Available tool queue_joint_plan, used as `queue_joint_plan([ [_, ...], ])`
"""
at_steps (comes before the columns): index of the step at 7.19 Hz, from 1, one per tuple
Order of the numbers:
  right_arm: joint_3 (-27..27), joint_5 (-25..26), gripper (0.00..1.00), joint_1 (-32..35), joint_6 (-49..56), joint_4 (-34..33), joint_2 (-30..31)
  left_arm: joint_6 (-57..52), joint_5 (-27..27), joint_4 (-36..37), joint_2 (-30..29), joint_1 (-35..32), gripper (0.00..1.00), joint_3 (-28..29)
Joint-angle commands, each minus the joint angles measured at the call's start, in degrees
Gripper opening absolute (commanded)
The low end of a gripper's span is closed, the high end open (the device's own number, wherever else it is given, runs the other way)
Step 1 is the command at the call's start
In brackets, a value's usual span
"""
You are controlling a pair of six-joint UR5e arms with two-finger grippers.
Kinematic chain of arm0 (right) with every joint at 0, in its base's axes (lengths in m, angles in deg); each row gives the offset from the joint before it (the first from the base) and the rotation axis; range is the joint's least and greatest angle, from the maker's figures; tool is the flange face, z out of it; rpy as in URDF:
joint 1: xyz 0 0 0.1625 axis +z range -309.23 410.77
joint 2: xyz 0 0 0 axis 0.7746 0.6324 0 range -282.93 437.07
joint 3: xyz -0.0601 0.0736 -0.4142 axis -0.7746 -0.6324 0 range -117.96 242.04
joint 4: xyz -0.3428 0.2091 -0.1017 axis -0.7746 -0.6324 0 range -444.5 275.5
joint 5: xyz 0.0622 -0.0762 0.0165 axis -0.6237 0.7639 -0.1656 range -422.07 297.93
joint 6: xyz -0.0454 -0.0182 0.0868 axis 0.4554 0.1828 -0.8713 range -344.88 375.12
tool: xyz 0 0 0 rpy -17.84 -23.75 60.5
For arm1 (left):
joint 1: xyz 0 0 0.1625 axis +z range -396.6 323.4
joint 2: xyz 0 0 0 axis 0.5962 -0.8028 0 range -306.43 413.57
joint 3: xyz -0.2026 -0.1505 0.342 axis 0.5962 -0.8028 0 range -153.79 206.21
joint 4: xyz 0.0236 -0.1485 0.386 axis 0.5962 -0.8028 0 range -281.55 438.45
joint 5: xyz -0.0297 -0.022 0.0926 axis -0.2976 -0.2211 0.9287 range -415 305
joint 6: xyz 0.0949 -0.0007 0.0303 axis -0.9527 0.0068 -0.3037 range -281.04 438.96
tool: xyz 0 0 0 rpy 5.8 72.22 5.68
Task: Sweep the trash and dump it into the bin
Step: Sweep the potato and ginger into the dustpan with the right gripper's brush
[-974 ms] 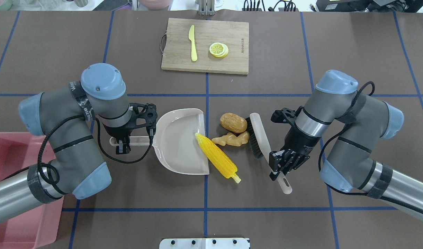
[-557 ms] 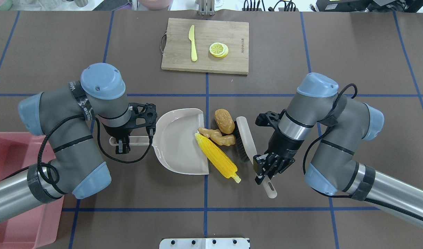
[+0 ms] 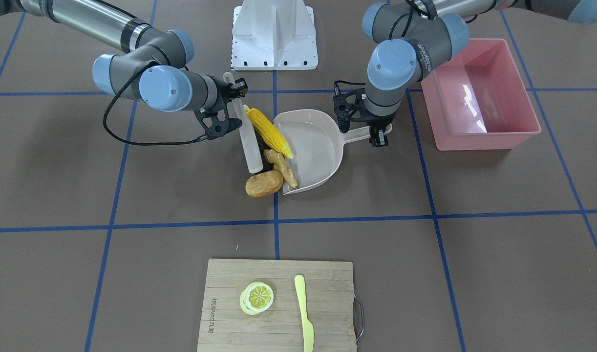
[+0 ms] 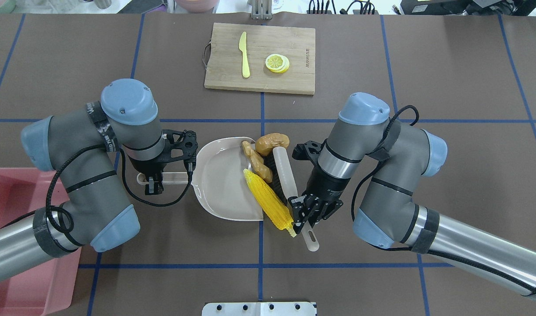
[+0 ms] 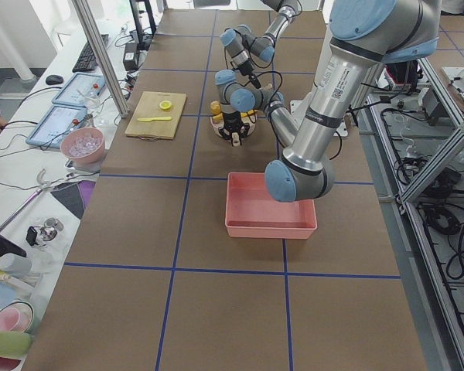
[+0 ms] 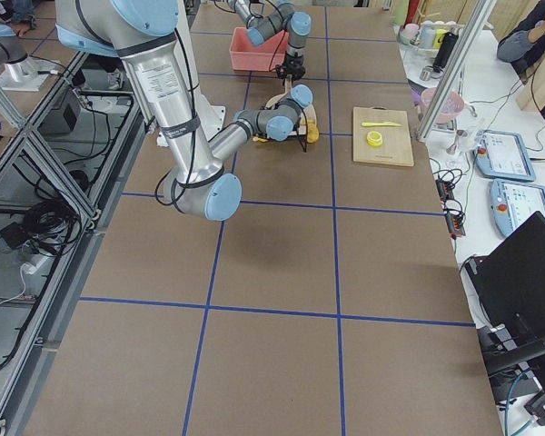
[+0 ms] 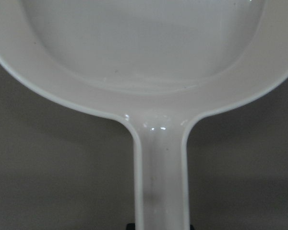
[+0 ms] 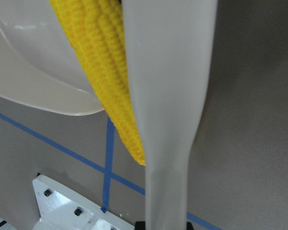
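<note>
Three pieces of trash are crowding the mouth of the dustpan (image 4: 219,188) right now, so this looks like the sweeping step, with the dumping not yet begun. The right claw (image 4: 306,216) is clamped on the handle of the brush (image 4: 284,173), and the brush head is pressing against the pile. The corn cob (image 4: 268,201) is lying slantwise across the pan's lip, one end over the tray and the tip hanging off over the bench (image 4: 382,281). The ginger root (image 4: 255,161) is straddling the lip too, while the potato (image 4: 272,142) is sitting at the far corner of the mouth, just outside (the one most likely to roll round the edge). The left claw (image 4: 154,181) is closed on the dustpan's handle, holding the pan down on the bench. The bin (image 3: 489,138) is standing well apart on the robot's left. By the look of it, the next move is calling for a further push toward the pan's back wall, with the brush's far end catching the potato, before any lifting and tipping.
</note>
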Motion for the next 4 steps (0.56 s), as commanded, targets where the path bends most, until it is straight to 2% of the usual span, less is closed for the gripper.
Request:
queue_joint_plan([
  [1, -1.7, 1.2, 0.00, -0.8, -3.0, 0.1, -3.8, 0.0, 0.0, 0.6, 0.2, 0.0, 0.00, -0.3],
  [4, 3.3, -0.3, 0.00, 2.4, -5.0, -0.4, -0.8, 0.0, 0.0, 1.0, 0.3, 0.0, 0.00, -0.3],
])
